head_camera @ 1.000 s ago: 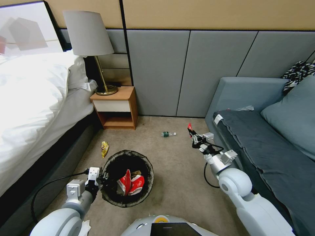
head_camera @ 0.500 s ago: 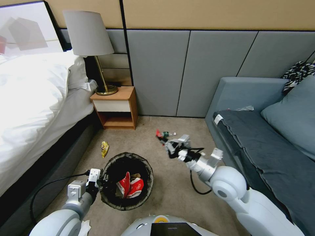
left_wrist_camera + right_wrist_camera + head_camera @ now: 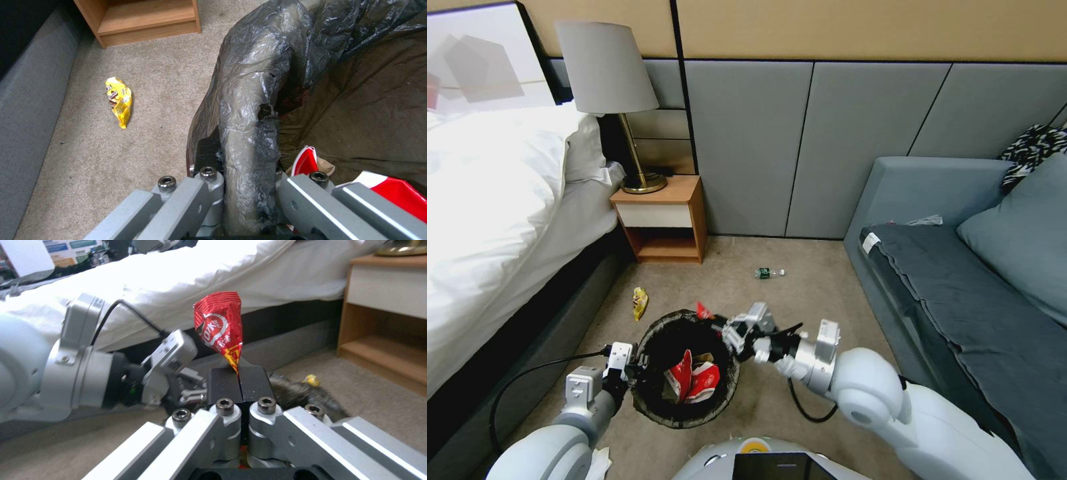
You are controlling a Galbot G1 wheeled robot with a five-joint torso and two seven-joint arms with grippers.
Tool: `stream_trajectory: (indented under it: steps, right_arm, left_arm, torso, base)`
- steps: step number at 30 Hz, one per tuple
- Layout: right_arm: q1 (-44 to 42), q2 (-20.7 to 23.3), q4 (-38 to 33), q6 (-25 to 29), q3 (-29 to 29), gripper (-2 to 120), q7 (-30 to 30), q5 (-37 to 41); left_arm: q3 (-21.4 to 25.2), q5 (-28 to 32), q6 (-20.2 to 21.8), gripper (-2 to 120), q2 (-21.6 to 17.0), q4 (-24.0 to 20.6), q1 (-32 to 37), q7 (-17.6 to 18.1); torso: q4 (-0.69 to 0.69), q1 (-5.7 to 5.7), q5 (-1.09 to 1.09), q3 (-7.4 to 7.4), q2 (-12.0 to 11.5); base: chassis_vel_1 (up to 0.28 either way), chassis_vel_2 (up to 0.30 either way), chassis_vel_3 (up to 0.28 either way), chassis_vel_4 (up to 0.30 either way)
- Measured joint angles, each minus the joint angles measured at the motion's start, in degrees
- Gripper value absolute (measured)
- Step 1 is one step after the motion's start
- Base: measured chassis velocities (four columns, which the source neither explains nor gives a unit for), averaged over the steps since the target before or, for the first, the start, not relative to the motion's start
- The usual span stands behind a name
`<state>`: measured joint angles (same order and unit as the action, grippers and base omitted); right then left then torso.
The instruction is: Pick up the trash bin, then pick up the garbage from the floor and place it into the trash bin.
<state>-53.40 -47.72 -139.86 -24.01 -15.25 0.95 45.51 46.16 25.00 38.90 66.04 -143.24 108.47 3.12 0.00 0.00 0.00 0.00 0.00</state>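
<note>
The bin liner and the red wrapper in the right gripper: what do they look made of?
The bin liner looks like thin dark plastic film: glossy, crinkled, with a small tear at the rim where the left gripper clamps it. The red wrapper seems printed plastic or foil film: shiny, creased, standing stiffly from the right gripper whose jaws pinch its corner.

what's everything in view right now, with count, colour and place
trash bin: 1, with dark liner, on the carpet, rim pinched by left gripper
red wrapper: 1, pinched in right gripper, at the bin's far rim
red-and-white cartons: 2, inside the bin
yellow wrapper: 1, on the carpet by the bed
bottle: 1, green label, on the carpet near the wall
nightstand: 1, wooden, holds a lamp
bed: 1, white, on the left
sofa: 1, grey, on the right
left gripper: shut on the bin's rim
right gripper: shut on the wrapper
</note>
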Motion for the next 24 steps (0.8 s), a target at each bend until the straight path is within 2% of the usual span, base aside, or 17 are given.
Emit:
stream_trajectory:
  steps: [11, 14, 15, 19, 24]
  right_arm:
    - [1.1, 0.5, -0.2, -1.1, -2.7, 2, -1.3, -2.0]
    - [1.9, 0.3, -0.2, -1.2, -3.1, 15, -1.8, -2.1]
    - [1.9, 0.3, -0.2, -1.2, -3.1, 15, -1.8, -2.1]
    - [2.3, 0.2, -0.1, -1.3, -3.4, 35, -2.4, -2.0]
    - [2.3, 0.2, -0.1, -1.3, -3.5, 43, -2.6, -2.0]
  left_arm:
    - [-0.3, 0.7, 1.5, 2, 0.5, 0.0, -0.7, 1.0]
    - [-0.3, 0.8, 1.7, 2, 0.6, 0.0, -0.9, 1.1]
    - [-0.3, 0.8, 1.7, 2, 0.6, 0.0, -0.9, 1.1]
    - [-0.5, 0.8, 1.8, 2, 1.0, 0.0, -0.9, 1.1]
    - [-0.5, 0.8, 1.8, 2, 1.0, 0.0, -1.0, 1.1]
  torso:
    - [0.00, 0.00, 0.00, 0.00, 0.0]
    - [0.00, 0.00, 0.00, 0.00, 0.0]
    - [0.00, 0.00, 0.00, 0.00, 0.0]
    - [0.00, 0.00, 0.00, 0.00, 0.0]
    - [0.00, 0.00, 0.00, 0.00, 0.0]
  base:
    - [0.000, 0.000, 0.000, 0.000]
    - [0.000, 0.000, 0.000, 0.000]
    - [0.000, 0.000, 0.000, 0.000]
    - [0.000, 0.000, 0.000, 0.000]
    - [0.000, 0.000, 0.000, 0.000]
